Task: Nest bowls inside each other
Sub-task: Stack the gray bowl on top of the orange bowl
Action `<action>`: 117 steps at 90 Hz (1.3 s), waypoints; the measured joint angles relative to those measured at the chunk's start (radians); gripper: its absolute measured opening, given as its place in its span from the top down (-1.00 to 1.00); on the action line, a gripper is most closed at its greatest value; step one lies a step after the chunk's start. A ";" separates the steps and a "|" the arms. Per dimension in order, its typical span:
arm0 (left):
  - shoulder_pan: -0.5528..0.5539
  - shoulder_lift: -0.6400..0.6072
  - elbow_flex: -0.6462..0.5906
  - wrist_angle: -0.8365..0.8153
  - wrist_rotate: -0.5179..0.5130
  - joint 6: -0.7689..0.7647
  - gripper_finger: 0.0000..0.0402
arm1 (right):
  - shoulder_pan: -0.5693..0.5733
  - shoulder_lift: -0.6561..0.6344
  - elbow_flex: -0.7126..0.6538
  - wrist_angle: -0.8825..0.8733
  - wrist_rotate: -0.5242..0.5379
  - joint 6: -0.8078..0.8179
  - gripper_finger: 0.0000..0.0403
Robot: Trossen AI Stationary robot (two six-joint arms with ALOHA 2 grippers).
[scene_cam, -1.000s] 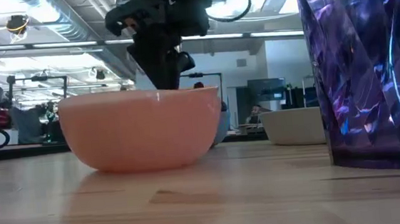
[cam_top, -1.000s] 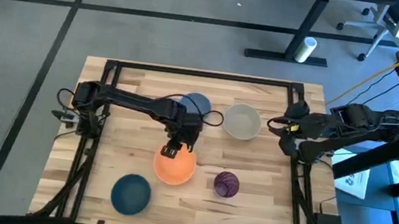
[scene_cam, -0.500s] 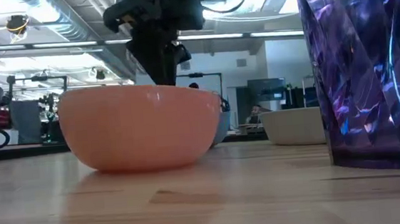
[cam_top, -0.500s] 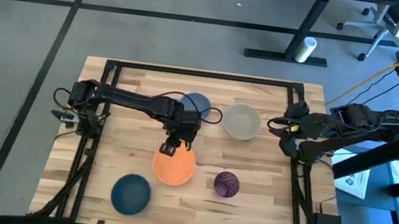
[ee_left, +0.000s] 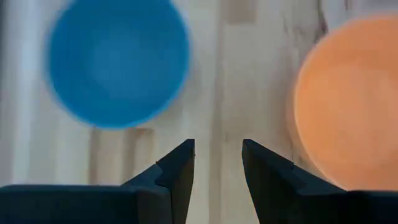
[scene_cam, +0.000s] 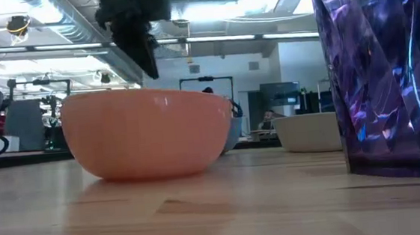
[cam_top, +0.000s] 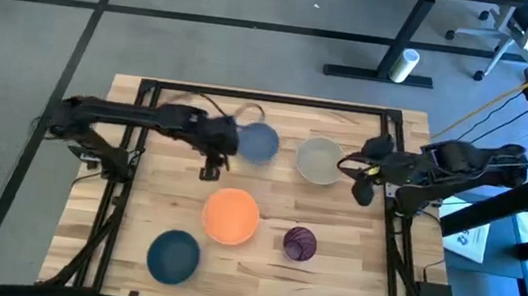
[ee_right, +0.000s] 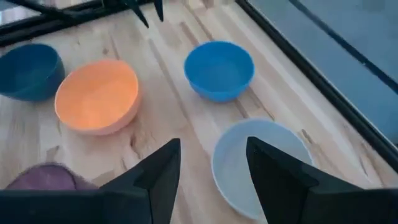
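The orange bowl point(cam_top: 231, 214) stands on its base at the table's middle. Beyond it are the light blue bowl point(cam_top: 260, 143) and the grey-beige bowl point(cam_top: 319, 159). The dark teal bowl point(cam_top: 173, 255) stands near the front edge. My left gripper point(cam_top: 212, 167) hangs open and empty above the bare wood between the blue bowl point(ee_left: 118, 62) and the orange bowl point(ee_left: 348, 99). My right gripper point(cam_top: 362, 184) is open just right of the grey-beige bowl point(ee_right: 261, 165), touching nothing.
A purple faceted cup point(cam_top: 300, 242) stands right of the orange bowl and fills the right of the low view point(scene_cam: 382, 66). Black frame rails point(cam_top: 270, 97) run along the table's far and side edges. Bare wood shows at the near right.
My left gripper has risen out of the orange bowl and drawn away toward the table's far left, ending over the wood beside the blue bowl. The orange bowl stays in place. My right gripper has moved left toward the grey-beige bowl.
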 joint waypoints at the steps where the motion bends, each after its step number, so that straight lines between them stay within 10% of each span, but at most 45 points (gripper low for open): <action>1: 0.003 -0.015 -0.009 0.010 0.000 -0.003 0.41 | -0.008 0.004 0.000 0.006 -0.002 -0.008 0.16; 42: 0.036 -0.249 -0.208 0.199 0.000 -0.028 0.41 | -0.676 0.355 0.000 0.410 -0.746 -0.271 0.16; 66: 0.055 -0.270 -0.208 0.165 -0.018 0.028 0.41 | -0.779 0.534 -0.002 0.286 -0.751 -0.388 0.16; 117: 0.084 -0.373 -0.208 0.128 -0.019 -0.009 0.41 | -0.943 0.506 -0.084 -0.058 -0.562 -0.452 0.16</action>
